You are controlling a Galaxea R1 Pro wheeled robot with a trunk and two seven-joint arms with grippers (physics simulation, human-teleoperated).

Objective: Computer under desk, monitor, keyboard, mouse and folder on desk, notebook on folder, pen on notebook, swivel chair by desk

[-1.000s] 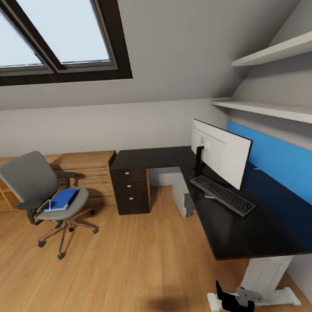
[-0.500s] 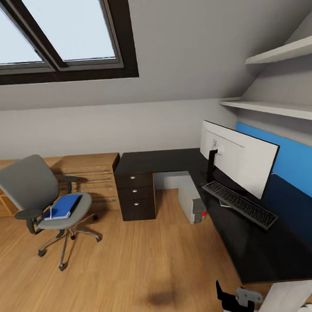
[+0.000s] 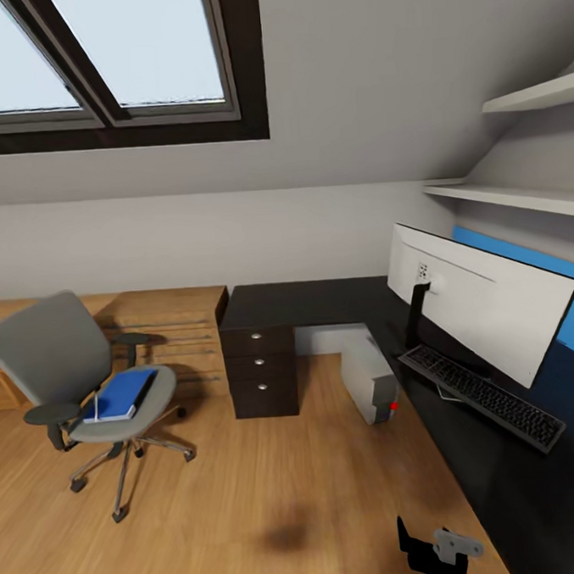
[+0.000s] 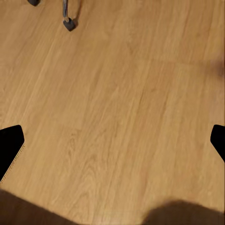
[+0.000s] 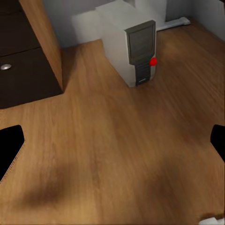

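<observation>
Across the last second the whole head view has slid: the swivel chair (image 3: 85,393) sits nearer the left margin and the monitor (image 3: 483,296) and keyboard (image 3: 482,396) appear larger toward the right, which reads as the robot's base and head moving closer along the counter (image 3: 313,301), not the furniture shifting. The monitor stands on the counter's long right-hand wing with the keyboard lying just in front of its stand, near that wing's front edge. The computer (image 3: 373,382) stands on the wood floor (image 3: 249,493) under the counter, beside the black drawer unit (image 3: 260,369), its red light facing out; the right wrist view shows it (image 5: 131,44) close ahead. The blue folder (image 3: 121,393) lies on the chair seat, well apart from the counter; a thin pale stick on it may be the pen. Both the left end effector (image 4: 112,145) and right end effector (image 5: 112,147) hang spread and empty over bare floor. My judgement: computer, monitor and keyboard look settled, and the folder is the next errand.
</observation>
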